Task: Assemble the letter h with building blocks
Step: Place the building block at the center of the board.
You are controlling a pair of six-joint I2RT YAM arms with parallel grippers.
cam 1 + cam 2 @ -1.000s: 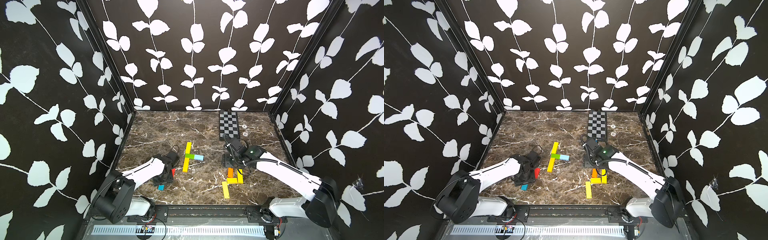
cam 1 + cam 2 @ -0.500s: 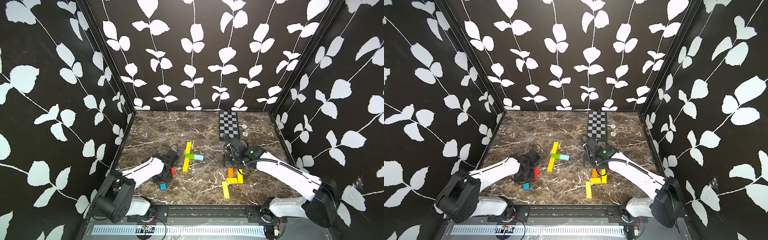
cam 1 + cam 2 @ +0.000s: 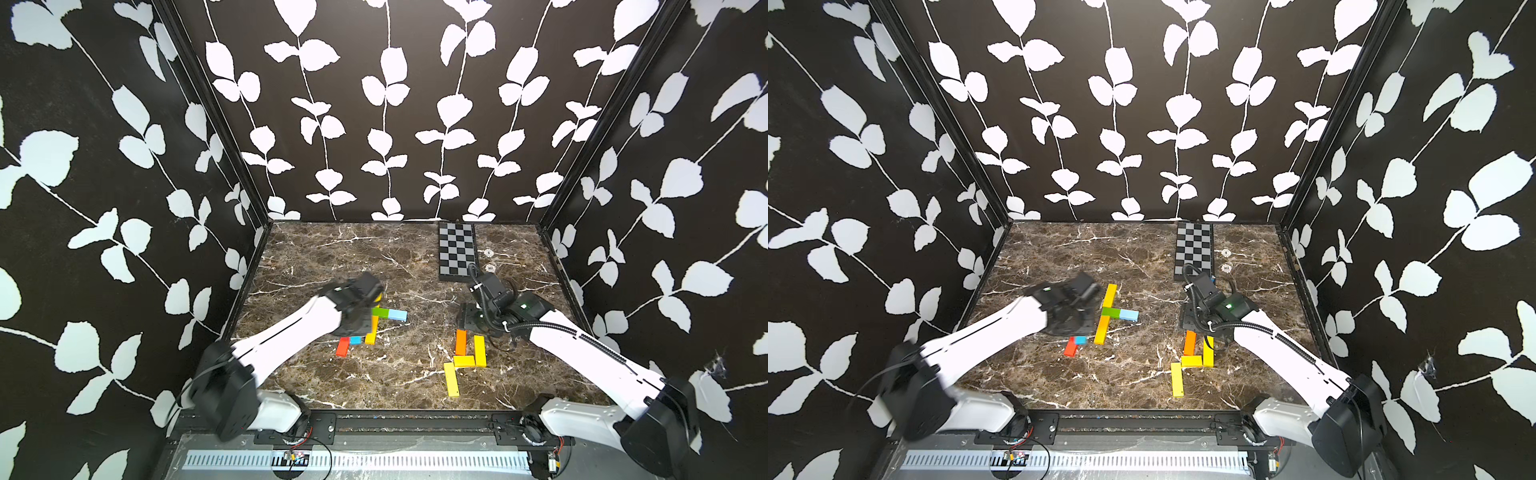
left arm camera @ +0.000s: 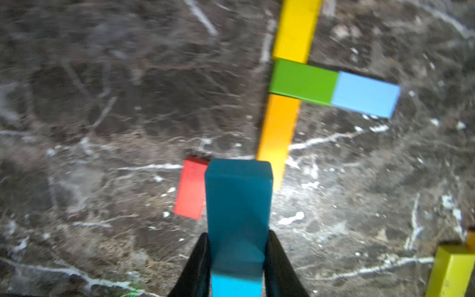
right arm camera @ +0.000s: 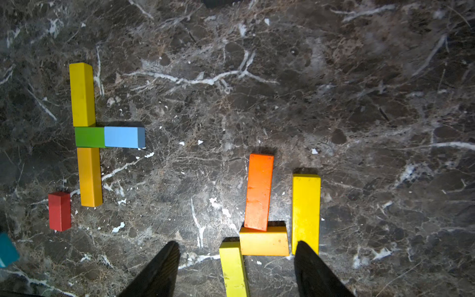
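M: While the marble table [image 3: 332, 257] carries everything, what's the count?

K: Ten glossy blocks, two grippers. Mid-table: yellow bar [image 3: 1109, 296] and amber bar [image 3: 1101, 330] in line, either side of a green block [image 3: 1111, 311], with a light-blue block [image 3: 1128, 314] touching its end. Under the right gripper [image 5: 236, 246]: orange block [image 5: 258, 191] and three yellow blocks [image 5: 305, 213], clustered. Red block [image 3: 1071, 347] lies loose.

M: Grippers?

K: Left gripper [image 4: 237, 237] is clamped on the blue block [image 4: 238, 195], just beside the red one. The right one's fingers are apart, empty.

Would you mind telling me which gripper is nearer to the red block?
Left. The left gripper, shut on the blue block, hangs beside the red block; the open right gripper is farther off, by the orange block.
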